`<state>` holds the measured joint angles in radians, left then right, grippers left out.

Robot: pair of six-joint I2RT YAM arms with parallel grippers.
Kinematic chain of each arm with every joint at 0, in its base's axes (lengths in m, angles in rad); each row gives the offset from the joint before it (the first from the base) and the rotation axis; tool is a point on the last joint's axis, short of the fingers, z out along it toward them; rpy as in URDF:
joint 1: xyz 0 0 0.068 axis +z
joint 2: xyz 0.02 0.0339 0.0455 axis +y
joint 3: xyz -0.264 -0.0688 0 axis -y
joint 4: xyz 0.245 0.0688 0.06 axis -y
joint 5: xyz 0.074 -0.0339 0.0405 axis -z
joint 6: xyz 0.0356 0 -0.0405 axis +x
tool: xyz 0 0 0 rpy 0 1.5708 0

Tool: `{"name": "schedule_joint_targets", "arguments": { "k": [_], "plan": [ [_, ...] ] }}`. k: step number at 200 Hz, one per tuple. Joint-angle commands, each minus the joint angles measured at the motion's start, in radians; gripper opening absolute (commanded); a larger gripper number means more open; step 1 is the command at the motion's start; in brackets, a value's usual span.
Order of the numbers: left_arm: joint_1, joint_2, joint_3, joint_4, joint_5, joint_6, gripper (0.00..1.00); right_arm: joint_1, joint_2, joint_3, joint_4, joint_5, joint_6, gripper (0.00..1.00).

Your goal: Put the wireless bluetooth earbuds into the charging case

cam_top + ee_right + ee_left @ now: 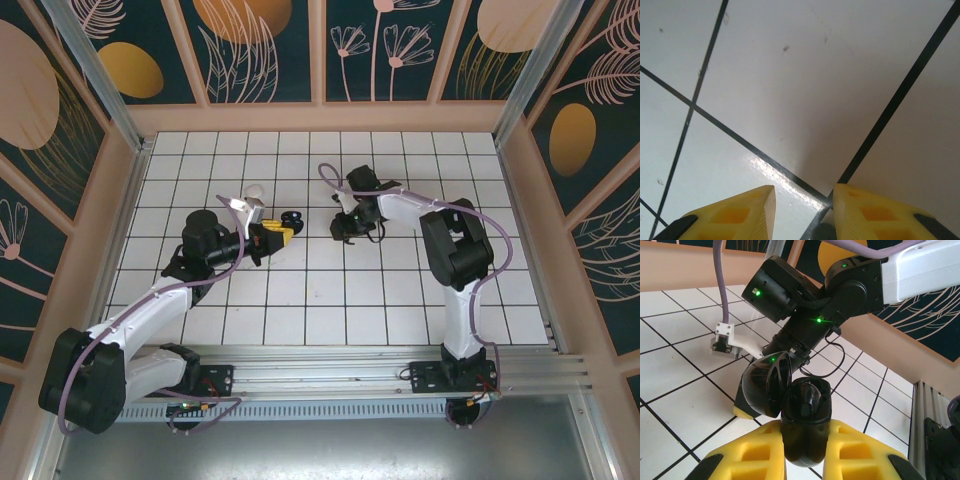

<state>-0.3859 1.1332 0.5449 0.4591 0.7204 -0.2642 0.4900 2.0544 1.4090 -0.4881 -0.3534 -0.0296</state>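
The black charging case [805,440] stands upright between the yellow fingers of my left gripper [807,440], which is shut on it. Its lid [765,390] hangs open to the left. A glossy black earbud [807,402] seems to sit in the case's well. From above, the left gripper [278,232] holds the case [292,220] near the table's middle. To the right of the case, my right gripper [345,230] points down at the tiles. Its yellow fingers [752,210] stand apart, so the right gripper [804,195] is open. A small dark round thing [824,233] shows low between them; what it is I cannot tell.
The white tiled table [400,290] has wooden walls on three sides and a metal rail [330,360] along the near edge. A small white thing [256,189] lies behind the left wrist. The right arm's black wrist [805,305] looms just behind the case.
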Motion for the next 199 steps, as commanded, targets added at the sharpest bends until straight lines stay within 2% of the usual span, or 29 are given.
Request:
{"name": "schedule_joint_targets", "arguments": {
  "k": [1, 199],
  "plan": [
    [0.002, 0.002, 0.004, 0.007, 0.009, -0.006, 0.05, -0.004, 0.015, 0.011, -0.057, 0.002, -0.048, 0.35],
    [0.002, -0.005, 0.015, 0.003, 0.013, -0.02, 0.05, 0.027, -0.033, -0.019, -0.138, 0.149, -0.073, 0.28]
  ]
}}
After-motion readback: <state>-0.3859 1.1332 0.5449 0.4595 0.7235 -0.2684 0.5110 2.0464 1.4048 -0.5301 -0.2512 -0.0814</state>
